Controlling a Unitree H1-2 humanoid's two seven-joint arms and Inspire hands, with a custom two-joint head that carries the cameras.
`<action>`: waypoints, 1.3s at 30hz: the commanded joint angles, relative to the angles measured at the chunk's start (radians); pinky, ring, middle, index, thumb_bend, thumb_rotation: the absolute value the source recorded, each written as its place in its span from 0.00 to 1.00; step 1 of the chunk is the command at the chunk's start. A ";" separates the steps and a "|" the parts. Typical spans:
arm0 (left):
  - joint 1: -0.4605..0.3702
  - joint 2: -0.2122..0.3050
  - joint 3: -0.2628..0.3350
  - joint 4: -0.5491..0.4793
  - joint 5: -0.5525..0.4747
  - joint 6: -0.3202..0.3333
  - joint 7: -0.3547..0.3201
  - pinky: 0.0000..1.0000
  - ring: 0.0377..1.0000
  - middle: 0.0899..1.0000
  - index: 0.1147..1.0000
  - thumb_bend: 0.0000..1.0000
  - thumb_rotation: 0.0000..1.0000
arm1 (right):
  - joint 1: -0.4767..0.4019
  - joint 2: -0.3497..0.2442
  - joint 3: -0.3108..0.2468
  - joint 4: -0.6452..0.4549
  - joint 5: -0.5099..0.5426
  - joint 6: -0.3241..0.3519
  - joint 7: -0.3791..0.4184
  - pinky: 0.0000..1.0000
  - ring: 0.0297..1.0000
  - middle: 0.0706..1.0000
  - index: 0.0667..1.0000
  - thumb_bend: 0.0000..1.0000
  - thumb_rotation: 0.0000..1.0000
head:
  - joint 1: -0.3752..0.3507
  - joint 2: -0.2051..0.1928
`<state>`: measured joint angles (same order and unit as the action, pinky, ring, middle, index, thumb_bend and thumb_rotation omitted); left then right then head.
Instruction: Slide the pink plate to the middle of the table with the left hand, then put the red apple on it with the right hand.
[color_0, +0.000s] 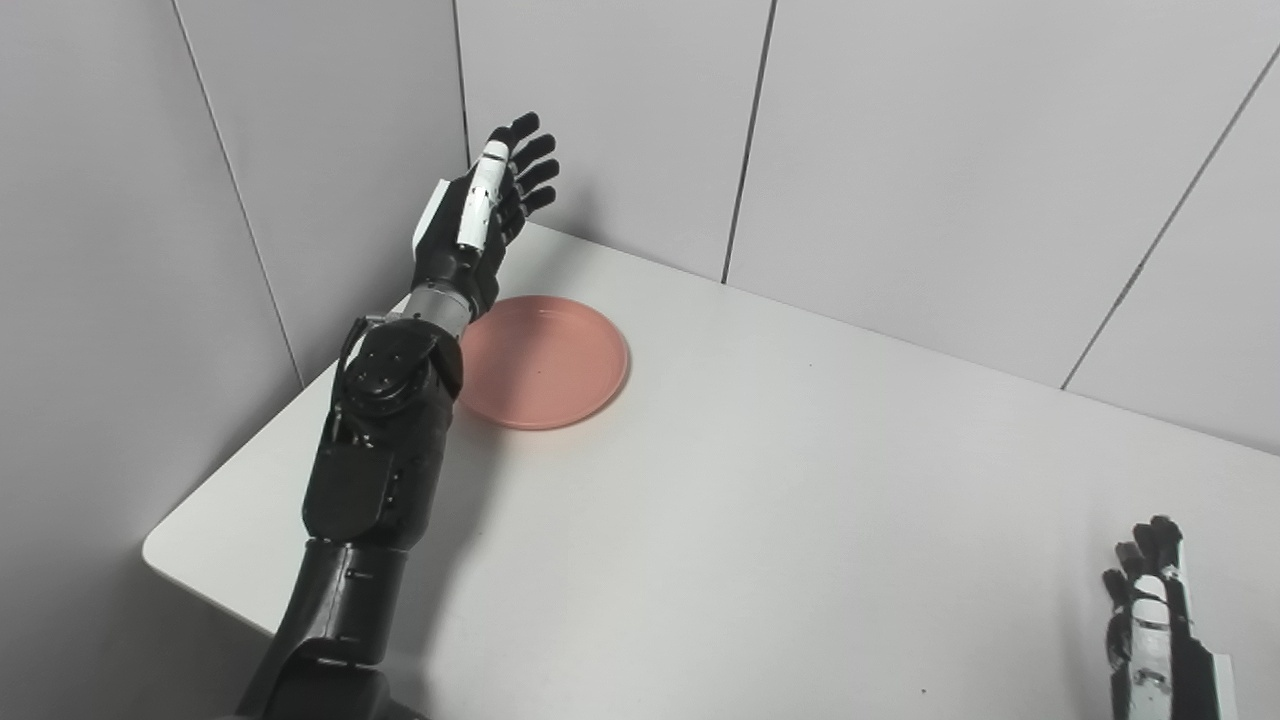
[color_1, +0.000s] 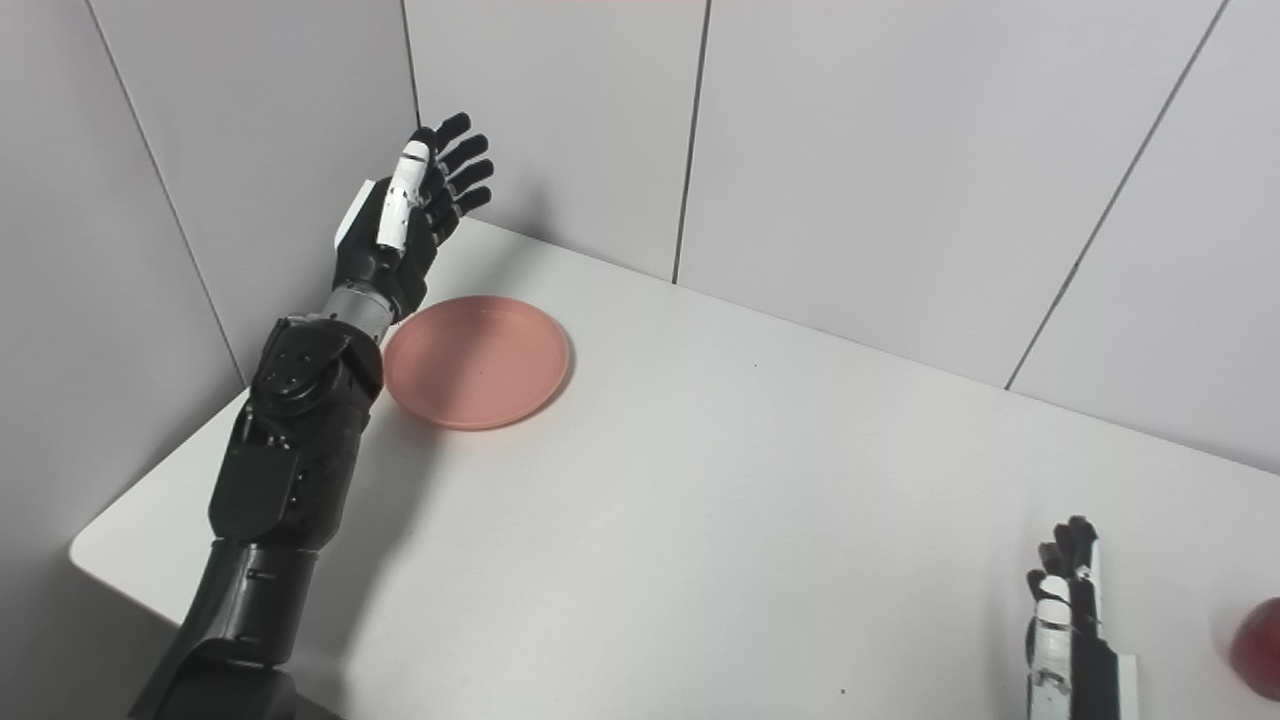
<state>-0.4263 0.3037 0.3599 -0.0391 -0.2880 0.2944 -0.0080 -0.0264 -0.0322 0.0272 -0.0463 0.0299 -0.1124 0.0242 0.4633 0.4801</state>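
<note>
**A:** So where's everything sitting right now?

**B:** The pink plate (color_0: 543, 361) is flat on the white worktop (color_0: 760, 520), near the far left corner and close to the left edge. The left hand (color_0: 487, 208) is raised past the plate's far-left rim, up by the corner wall panels, fingers spread wide and holding nothing. As far as I can see it isn't touching the plate; the forearm just crosses over the plate's left side.

**A:** And the apple?

**B:** The red apple (color_1: 1262, 648) only peeks in at the near right edge in the right eye view, cut off by the frame. The right hand (color_1: 1066, 600) is just beside it, low over the worktop, fingers pointing away and empty. Looks loosely open to me, but it's partly cropped, so not 100% sure.
</note>
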 joint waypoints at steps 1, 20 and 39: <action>-0.059 0.042 0.015 -0.002 -0.012 -0.020 0.001 0.88 0.88 0.87 0.86 0.37 1.00 | 0.012 0.005 -0.003 0.000 0.006 0.014 0.003 1.00 1.00 1.00 1.00 0.00 1.00 | 0.000 0.001; -0.074 0.103 0.054 0.242 -0.024 -0.081 -0.005 0.89 0.88 0.87 0.86 0.35 1.00 | 0.014 0.005 -0.006 -0.018 0.014 0.036 0.009 1.00 1.00 1.00 1.00 0.00 1.00 | 0.018 -0.003; -0.087 0.143 0.101 0.386 -0.059 -0.125 -0.018 0.89 0.86 0.87 0.86 0.32 1.00 | 0.009 -0.005 -0.008 -0.011 0.016 0.026 0.011 1.00 1.00 1.00 1.00 0.00 1.00 | 0.032 -0.005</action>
<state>-0.4592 0.4064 0.4544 0.3619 -0.3385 0.2124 -0.0172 -0.0209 -0.0356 0.0204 -0.0589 0.0478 -0.0676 0.0275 0.4955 0.4740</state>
